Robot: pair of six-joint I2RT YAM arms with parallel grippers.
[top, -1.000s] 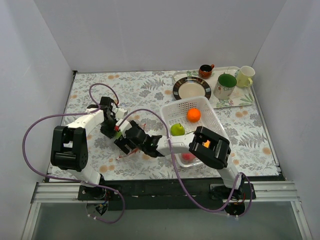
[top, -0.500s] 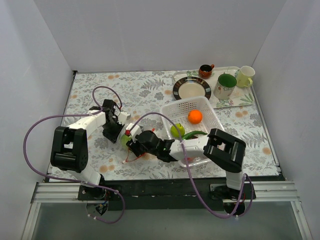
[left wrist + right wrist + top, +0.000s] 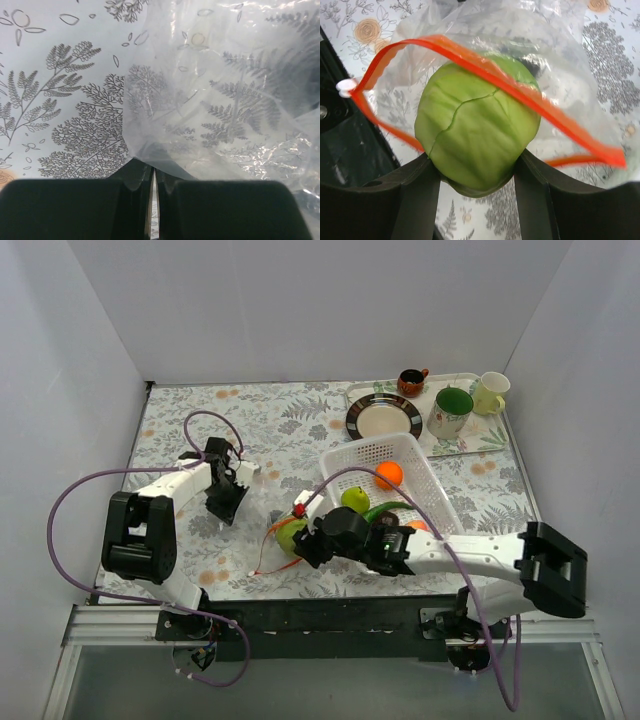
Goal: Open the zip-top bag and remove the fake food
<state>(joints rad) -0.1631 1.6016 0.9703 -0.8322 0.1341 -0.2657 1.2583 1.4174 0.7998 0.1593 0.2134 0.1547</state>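
The clear zip-top bag (image 3: 258,512) lies on the floral cloth, its orange-red zip strip (image 3: 535,102) open in a loop. My left gripper (image 3: 222,506) is shut on the bag's far edge; in the left wrist view the film (image 3: 225,100) rises from between my closed fingers (image 3: 152,167). My right gripper (image 3: 303,538) is shut on a lime-green, cabbage-like piece of fake food (image 3: 477,132) at the bag's mouth, with the zip strip draped over it. An orange ball (image 3: 389,475), a green apple (image 3: 354,499) and a dark green piece (image 3: 386,510) lie in the white mesh basket (image 3: 370,445).
A tray at the back right holds a dark-rimmed plate (image 3: 384,416), a green mug (image 3: 450,412), a pale yellow cup (image 3: 490,392) and a small brown cup (image 3: 411,381). The basket stands just right of my right gripper. Grey walls close in three sides.
My right arm has swung right and toward the near edge, carrying the green piece out to the bag's mouth. The bag stretched after it. My left gripper stayed put, still pinching the bag.
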